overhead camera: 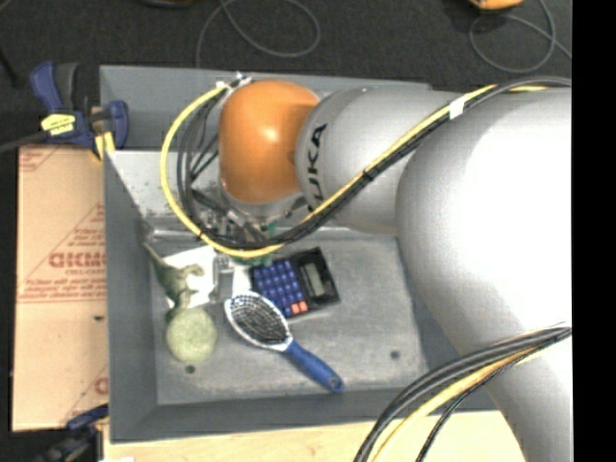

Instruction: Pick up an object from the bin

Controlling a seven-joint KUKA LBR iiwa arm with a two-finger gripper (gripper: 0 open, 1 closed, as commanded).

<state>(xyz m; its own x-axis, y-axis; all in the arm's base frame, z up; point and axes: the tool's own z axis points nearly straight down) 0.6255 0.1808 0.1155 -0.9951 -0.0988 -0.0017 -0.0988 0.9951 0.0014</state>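
The gripper [223,279] hangs low in the left half of the bin [375,308], a pale metal piece poking out from under a tangle of wrist hardware. From here I cannot tell whether it is apart or together, and nothing is visibly held in it.

Just below it lies the oval head of a hairbrush [258,320], white-rimmed with a dark bristle bed. Its smooth blue plastic handle runs off toward the bin's lower right.

Just right of the gripper is a flat black calculator [300,279] with a grid of blue keys and a few orange ones, partly tucked under the wrist.

To the gripper's left lies a small grey-green toy figure [179,277] of lumpy, animal-like shape. Below that sits a pale green ball [191,336] with a fuzzy, matte surface, near the brush head but apart from it.

The bin's floor is dull, speckled grey metal with sloping walls.

Above the gripper bulges a glossy, rounded orange cover [262,138], looped by yellow and black cables [173,166]. Behind it the thick, smooth silver arm [481,219] runs off to the right.
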